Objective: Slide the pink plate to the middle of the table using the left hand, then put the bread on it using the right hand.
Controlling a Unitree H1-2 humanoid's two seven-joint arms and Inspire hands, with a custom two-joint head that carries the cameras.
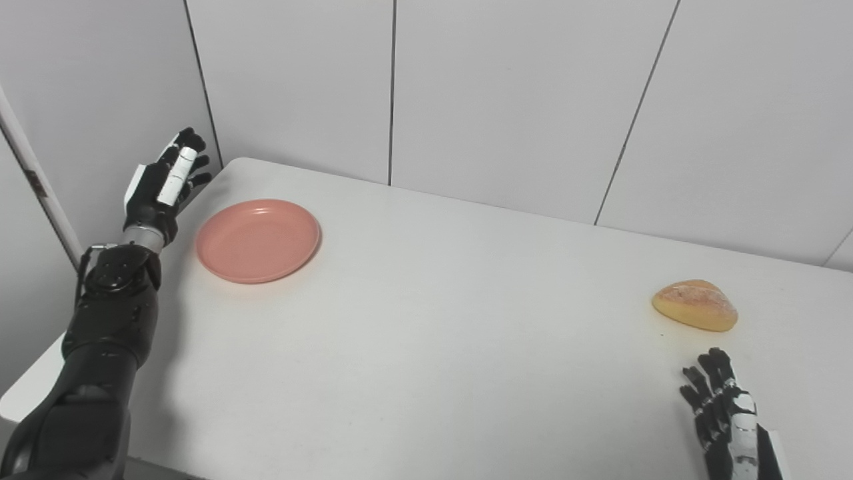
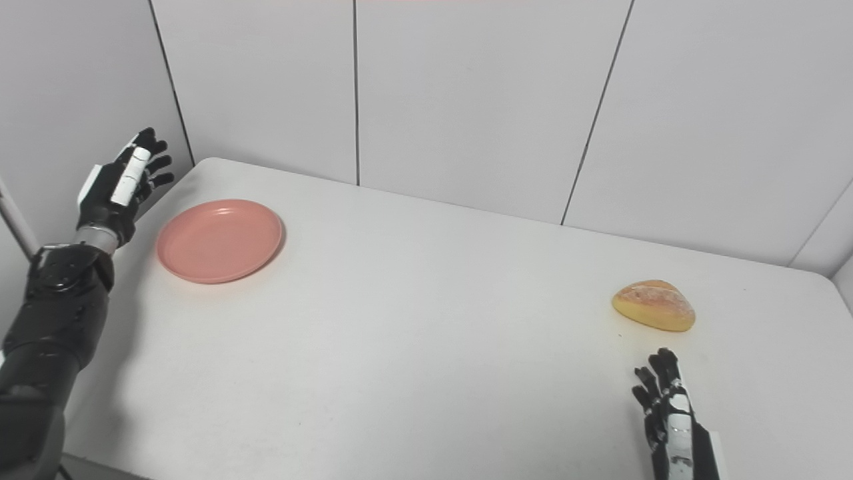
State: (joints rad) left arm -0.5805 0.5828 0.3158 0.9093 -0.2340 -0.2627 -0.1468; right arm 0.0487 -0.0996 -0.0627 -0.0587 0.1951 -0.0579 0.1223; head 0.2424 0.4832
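Left eye view: pink plate (image 1: 258,240), bread (image 1: 695,305) unlabelled.

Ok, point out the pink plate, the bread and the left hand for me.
pink plate (image 1: 258,240), left eye view, bare centre of the dish.
bread (image 1: 695,305), left eye view, middle of the crust.
left hand (image 1: 163,183), left eye view, back of the hand.

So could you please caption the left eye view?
Open left hand beside the plate; open right hand near the bread.
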